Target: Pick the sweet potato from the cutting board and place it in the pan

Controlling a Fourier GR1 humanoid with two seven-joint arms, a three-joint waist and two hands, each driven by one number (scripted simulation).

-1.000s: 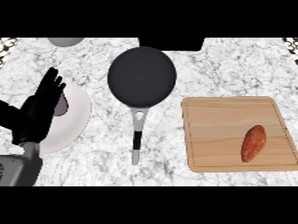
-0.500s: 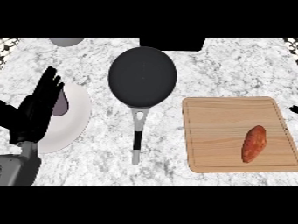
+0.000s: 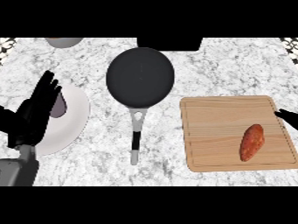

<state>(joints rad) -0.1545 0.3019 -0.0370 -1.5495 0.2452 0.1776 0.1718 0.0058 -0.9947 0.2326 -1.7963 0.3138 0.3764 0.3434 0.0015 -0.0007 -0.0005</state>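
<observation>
An orange-brown sweet potato (image 3: 251,142) lies on the right part of a wooden cutting board (image 3: 222,131). A black pan (image 3: 140,77) sits left of the board, its grey and black handle pointing toward me. My right hand (image 3: 297,122) shows only as a dark tip at the right edge, beside the board's right side and just above-right of the sweet potato, not touching it. My left hand (image 3: 32,113) rests open at the left, fingers up, in front of a white plate.
A white plate (image 3: 74,122) lies at the left, partly hidden by my left hand. A grey bowl (image 3: 64,42) sits at the back left and a dark object (image 3: 169,43) at the back centre. Patterned tiles border both back corners.
My right hand has come into view from the right edge and moved further in toward the cutting board. The left hand, pan and sweet potato have stayed put.
</observation>
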